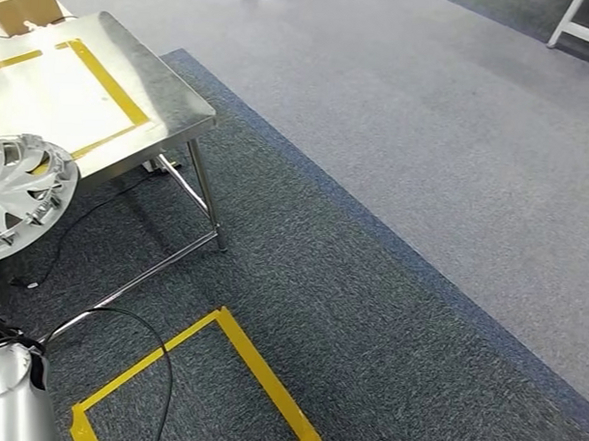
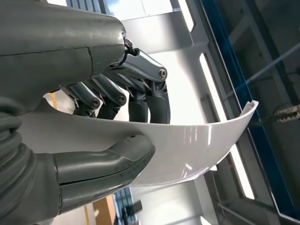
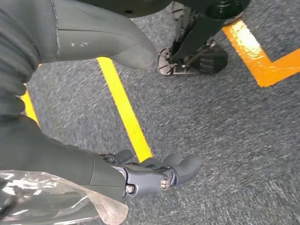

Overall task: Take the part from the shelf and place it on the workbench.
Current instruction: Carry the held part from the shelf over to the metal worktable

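The part is a silver wheel cover (image 1: 22,196) with spokes, hanging at the left edge of the head view, beside the near edge of the steel workbench (image 1: 164,95). In the left wrist view my left hand (image 2: 106,93) grips its pale curved rim (image 2: 198,145), thumb (image 2: 106,161) on one face and dark fingers (image 2: 148,101) on the other. My silver left arm (image 1: 8,394) rises at the bottom left. My right hand (image 3: 71,164) hangs over the carpet, fingers (image 3: 169,171) spread, holding nothing.
A yellow tape rectangle (image 1: 107,78) marks the workbench top, and a cardboard box (image 1: 21,3) sits at its far end. A yellow tape square (image 1: 264,374) lies on the dark carpet near the bench legs (image 1: 208,203). A black cable (image 1: 156,341) loops across the floor. Lighter grey carpet stretches to the right.
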Controlling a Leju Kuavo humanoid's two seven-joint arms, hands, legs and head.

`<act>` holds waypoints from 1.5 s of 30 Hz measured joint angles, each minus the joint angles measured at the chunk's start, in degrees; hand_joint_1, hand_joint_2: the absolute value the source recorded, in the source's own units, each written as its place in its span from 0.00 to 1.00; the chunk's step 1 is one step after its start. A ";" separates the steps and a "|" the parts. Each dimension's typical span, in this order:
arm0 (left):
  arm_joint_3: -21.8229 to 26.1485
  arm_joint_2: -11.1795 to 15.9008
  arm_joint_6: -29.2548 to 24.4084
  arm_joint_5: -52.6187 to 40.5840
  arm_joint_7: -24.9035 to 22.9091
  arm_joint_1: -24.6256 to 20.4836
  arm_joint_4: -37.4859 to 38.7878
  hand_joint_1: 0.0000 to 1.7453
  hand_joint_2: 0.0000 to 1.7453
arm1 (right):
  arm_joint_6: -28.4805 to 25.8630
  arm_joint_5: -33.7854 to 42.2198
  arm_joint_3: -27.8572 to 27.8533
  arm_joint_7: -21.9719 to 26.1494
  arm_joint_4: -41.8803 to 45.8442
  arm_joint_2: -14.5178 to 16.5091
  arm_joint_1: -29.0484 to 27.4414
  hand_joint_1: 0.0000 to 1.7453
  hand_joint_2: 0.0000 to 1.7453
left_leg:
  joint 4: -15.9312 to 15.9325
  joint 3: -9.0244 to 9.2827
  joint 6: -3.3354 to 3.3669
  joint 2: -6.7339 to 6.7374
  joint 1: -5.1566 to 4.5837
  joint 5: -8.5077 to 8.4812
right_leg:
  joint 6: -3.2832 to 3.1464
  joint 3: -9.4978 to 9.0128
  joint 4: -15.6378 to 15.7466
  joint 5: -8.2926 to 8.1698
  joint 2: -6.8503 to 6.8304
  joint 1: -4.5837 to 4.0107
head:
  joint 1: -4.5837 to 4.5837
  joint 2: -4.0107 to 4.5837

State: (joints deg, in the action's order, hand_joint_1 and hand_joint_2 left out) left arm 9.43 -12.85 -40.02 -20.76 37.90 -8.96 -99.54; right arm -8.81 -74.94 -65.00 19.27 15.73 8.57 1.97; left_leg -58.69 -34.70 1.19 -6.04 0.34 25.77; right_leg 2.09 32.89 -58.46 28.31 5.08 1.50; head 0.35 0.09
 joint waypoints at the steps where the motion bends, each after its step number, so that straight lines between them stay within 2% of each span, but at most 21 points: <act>1: 0.03 -0.01 0.00 0.00 0.00 0.03 0.00 1.00 1.00 | 0.01 -0.03 0.00 0.03 -0.02 0.00 0.01 0.00 1.00 | -0.01 -0.22 -0.40 -0.64 0.07 -0.14 | -0.06 -0.26 0.20 0.10 -0.09 -0.07 | 0.00 0.00; 2: 0.05 -0.01 0.00 0.00 0.01 0.09 -0.01 1.00 1.00 | 0.01 -0.06 -0.01 0.05 -0.04 0.02 0.02 0.00 1.00 | 0.07 -0.35 -0.77 -1.12 0.23 -0.24 | -0.25 -0.36 0.21 0.01 -0.81 -0.09 | 0.01 0.00; 4: 0.13 0.07 -0.02 0.00 0.02 0.07 -0.01 1.00 1.00 | 0.00 -0.11 -0.01 0.15 -0.05 0.02 0.03 0.00 1.00 | -1.30 -0.98 -1.37 0.57 0.12 0.70 | -0.90 -0.70 0.57 -0.13 -2.33 0.01 | -0.25 0.00; 6: 0.10 0.10 -0.03 0.03 0.04 -0.05 -0.01 1.00 1.00 | -0.01 -0.13 -0.01 0.24 -0.07 0.00 -0.02 0.00 1.00 | -6.90 -3.46 -1.82 3.88 0.01 3.82 | -1.50 -1.02 0.81 -0.07 -4.01 -0.04 | -0.64 0.00; 9: 0.10 0.08 -0.02 0.16 0.07 0.11 0.00 1.00 1.00 | 0.00 -0.14 -0.01 0.27 -0.08 0.01 -0.08 0.00 1.00 | -15.87 -7.62 -2.23 5.38 0.26 7.07 | -1.77 -1.17 0.80 0.22 -6.50 -0.26 | -0.77 0.00; 11: 0.13 0.07 -0.02 0.18 0.07 0.16 0.00 1.00 1.00 | 0.00 -0.16 -0.01 0.27 -0.09 0.02 -0.03 0.00 1.00 | -12.53 -5.83 -2.23 5.93 0.31 4.34 | -1.63 -1.51 0.79 0.49 -8.05 -0.27 | -0.78 0.00; 13: 0.12 0.06 -0.01 0.17 0.08 0.07 0.00 1.00 1.00 | 0.00 -0.18 -0.01 0.27 -0.13 0.02 0.02 0.00 1.00 | -4.49 -1.67 -1.91 8.12 0.00 1.04 | -1.22 -2.02 0.76 0.91 -9.37 -0.44 | -0.80 0.00; 15: 0.08 0.05 0.00 0.17 0.10 -0.02 0.00 1.00 1.00 | 0.00 -0.19 -0.01 0.26 -0.14 0.02 0.09 0.00 1.00 | -0.35 0.32 -1.28 9.74 -0.46 0.31 | -0.68 -2.33 0.78 1.26 -10.46 -0.76 | -0.75 0.00; 17: 0.12 0.08 0.00 0.17 0.11 0.06 -0.01 1.00 1.00 | 0.01 -0.21 -0.01 0.24 -0.14 0.02 0.27 0.00 1.00 | -0.03 0.21 -0.57 8.95 -0.62 0.48 | -0.13 -2.63 0.97 1.44 -11.58 -0.90 | -0.68 0.00; 19: 0.19 0.11 0.00 0.17 0.11 0.11 -0.03 1.00 1.00 | 0.02 -0.25 -0.01 0.24 -0.14 0.02 0.48 0.00 1.00 | 0.34 0.34 0.11 7.79 -0.38 0.28 | 0.48 -2.43 0.11 2.41 -10.33 -0.73 | -0.53 0.00; 21: 0.14 0.02 0.00 0.17 0.11 0.05 -0.03 1.00 1.00 | 0.04 -0.28 -0.01 0.25 -0.18 0.02 0.54 0.00 1.00 | 0.59 0.47 0.69 6.73 -0.08 0.09 | 0.82 0.08 -5.02 5.30 -7.04 -0.54 | -0.19 0.00; 23: 0.08 -0.07 0.00 0.17 0.11 0.07 -0.02 1.00 1.00 | 0.17 -0.32 -0.01 0.22 -0.28 0.02 0.37 0.00 1.00 | 0.56 0.42 0.95 5.38 -0.08 0.07 | 0.86 4.32 -12.97 8.30 -5.40 -0.53 | 0.04 0.00; 25: 0.05 -0.09 0.00 0.17 0.11 0.15 -0.01 1.00 1.00 | 0.33 -0.34 -0.01 0.22 -0.35 0.02 0.19 0.00 1.00 | 0.51 0.48 0.97 3.82 -0.11 0.08 | 0.79 6.44 -15.59 7.67 -5.16 -0.54 | 0.07 0.00; 29: -0.03 -0.11 0.00 0.17 0.11 0.12 0.00 1.00 1.00 | 0.39 -0.33 -0.01 0.30 -0.36 0.00 0.18 0.00 1.00 | 0.21 0.46 0.50 0.83 -0.16 0.24 | 0.10 1.17 -2.14 0.28 -1.83 -0.26 | 0.03 0.00; 31: -0.06 -0.12 0.00 0.17 0.11 0.12 0.00 1.00 1.00 | 0.42 -0.33 -0.01 0.31 -0.37 0.00 0.19 0.00 1.00 | 0.14 0.16 -0.24 -0.34 -0.02 0.17 | -0.26 -0.22 0.24 0.13 -0.82 -0.31 | 0.00 0.00; 33: -0.02 -0.09 0.00 0.17 0.11 0.21 0.00 1.00 1.00 | 0.44 -0.33 -0.01 0.32 -0.38 -0.01 0.23 0.00 1.00 | 0.22 0.02 -0.98 -0.92 0.24 0.03 | -0.82 -0.64 0.55 -0.09 -1.99 -0.38 | 0.01 0.00; 35: 0.02 -0.03 -0.01 0.17 0.11 0.12 0.00 1.00 1.00 | 0.44 -0.32 -0.01 0.36 -0.38 -0.02 0.28 0.00 1.00 | -1.58 -0.74 -1.64 1.36 0.13 1.23 | -1.46 -1.04 0.97 -0.29 -3.36 -0.27 | -0.26 0.00; 37: -0.05 -0.04 -0.02 0.17 0.11 -0.08 0.01 1.00 1.00 | 0.44 -0.32 -0.01 0.37 -0.38 -0.02 0.21 0.00 1.00 | -7.30 -3.33 -2.21 4.36 0.16 4.27 | -1.93 -1.31 1.12 -0.17 -4.84 -0.35 | -0.57 0.00; 40: -0.06 -0.03 -0.02 0.18 0.11 -0.01 0.13 1.00 1.00 | 0.44 -0.34 -0.01 0.36 -0.39 -0.02 0.07 0.00 1.00 | -14.17 -6.63 -2.62 5.31 0.44 6.19 | -2.18 -1.48 1.04 0.19 -7.20 -0.46 | -0.64 0.00; 42: -0.04 -0.01 -0.01 0.18 0.11 0.01 0.17 1.00 1.00 | 0.44 -0.39 -0.01 0.36 -0.42 -0.01 0.10 0.00 1.00 | -9.61 -4.35 -2.48 6.21 0.45 2.88 | -1.97 -1.81 0.97 0.53 -8.63 -0.46 | -0.66 0.00; 45: -0.08 -0.02 0.01 0.17 0.13 -0.21 0.20 1.00 1.00 | 0.44 -0.44 -0.01 0.38 -0.46 -0.02 0.18 0.00 1.00 | -0.82 -0.02 -1.61 9.87 -0.33 0.00 | -1.23 -2.40 0.85 1.19 -10.49 -0.84 | -0.72 0.00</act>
State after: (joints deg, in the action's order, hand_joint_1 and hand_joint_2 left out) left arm 9.35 -12.86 -40.01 -20.59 38.03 -9.17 -99.33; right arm -8.37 -75.38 -65.00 19.65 15.26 8.55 2.15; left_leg -59.51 -34.72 -0.42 3.82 0.01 25.77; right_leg 0.86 30.49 -57.61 29.50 -5.41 0.66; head -0.37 0.09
